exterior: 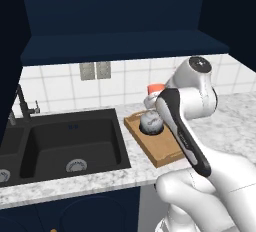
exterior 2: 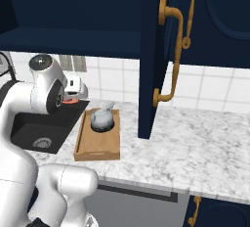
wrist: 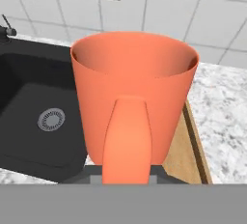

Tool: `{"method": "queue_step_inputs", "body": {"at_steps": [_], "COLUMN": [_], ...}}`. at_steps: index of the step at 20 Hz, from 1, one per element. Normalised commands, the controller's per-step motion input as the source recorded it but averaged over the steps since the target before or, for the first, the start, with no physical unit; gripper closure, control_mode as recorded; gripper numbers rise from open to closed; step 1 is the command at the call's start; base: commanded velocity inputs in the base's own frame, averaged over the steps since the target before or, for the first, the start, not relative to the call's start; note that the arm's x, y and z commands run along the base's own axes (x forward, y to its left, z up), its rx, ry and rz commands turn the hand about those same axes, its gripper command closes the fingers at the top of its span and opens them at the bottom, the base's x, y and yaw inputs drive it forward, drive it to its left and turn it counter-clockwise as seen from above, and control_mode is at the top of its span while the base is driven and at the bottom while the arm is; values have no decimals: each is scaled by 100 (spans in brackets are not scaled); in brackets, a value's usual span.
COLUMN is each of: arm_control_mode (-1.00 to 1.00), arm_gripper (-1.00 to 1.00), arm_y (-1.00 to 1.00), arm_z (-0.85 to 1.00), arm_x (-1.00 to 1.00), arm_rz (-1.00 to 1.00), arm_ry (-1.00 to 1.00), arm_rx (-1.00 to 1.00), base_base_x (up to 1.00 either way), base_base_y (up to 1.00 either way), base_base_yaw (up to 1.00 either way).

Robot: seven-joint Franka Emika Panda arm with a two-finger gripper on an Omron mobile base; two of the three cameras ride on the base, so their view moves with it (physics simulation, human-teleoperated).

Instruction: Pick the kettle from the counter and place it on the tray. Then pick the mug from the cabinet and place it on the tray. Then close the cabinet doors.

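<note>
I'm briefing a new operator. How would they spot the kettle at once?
Find the black sink in the marble counter. Just right of it lies a wooden tray. The kettle sits on it: small, rounded, grey-silver, unlike the orange-red mug.

White tiled wall (exterior: 130,78) with grey outlets (exterior: 95,70) behind a black sink (exterior: 70,141) and dark faucet (exterior: 25,103).

The orange-red mug (wrist: 134,97) is filling the middle, its open mouth facing up and its handle pointing toward the camera. Behind it, the black sink (wrist: 34,102) is lying to the left, while the wooden tray (wrist: 185,153) is sitting on the speckled tabletop (wrist: 222,107) to the right, under white wall tiles (wrist: 193,6).
</note>
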Motion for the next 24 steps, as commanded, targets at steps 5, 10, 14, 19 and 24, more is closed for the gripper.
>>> {"method": "queue_step_inputs", "body": {"at_steps": [5,10,14,19,24], "arm_control_mode": [-100,-100,-100,-100,-100], "arm_gripper": [100,100,100,100,100], "arm_y": [-20,-2,-6,-21,-28], "arm_z": [-76,-23,-66,-79,-65], "arm_x": [0,-2,11,22,36], "arm_rz": [48,12,6,20,28], "arm_ry": [8,4,0,0,2], "arm_rx": [0,-1,0,0,0], "base_base_x": [0,0,0,0,0], "base_base_y": [0,0,0,0,0], "base_base_yaw": [0,0,0,0,0]}}
